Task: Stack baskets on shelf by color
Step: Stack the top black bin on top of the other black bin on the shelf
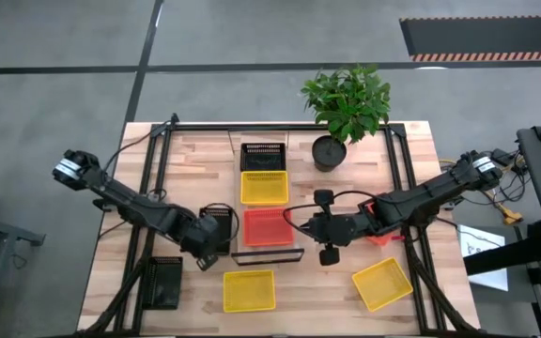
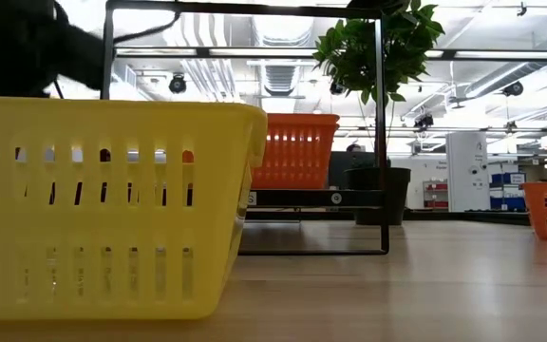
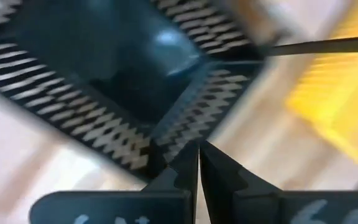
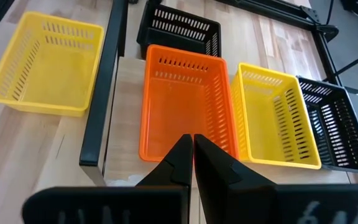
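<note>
Three baskets sit in a row on the shelf. Left claw and right claw, both pressed together, hover beside it; next comes probably opening over a loose basket.

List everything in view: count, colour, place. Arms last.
shelf: 1, light wood with black frame, table centre
black baskets: 3; one at the shelf's far end, one beside the shelf by the left gripper, one at the table's front left
yellow baskets: 3; one mid-shelf, two on the table in front
red baskets: 2; one on the shelf's near end, one under the right arm
plant: 1, green, black pot, back of table
table: 1, light wood
left gripper: shut, over a black basket
right gripper: shut, beside the shelf's red basket
</note>
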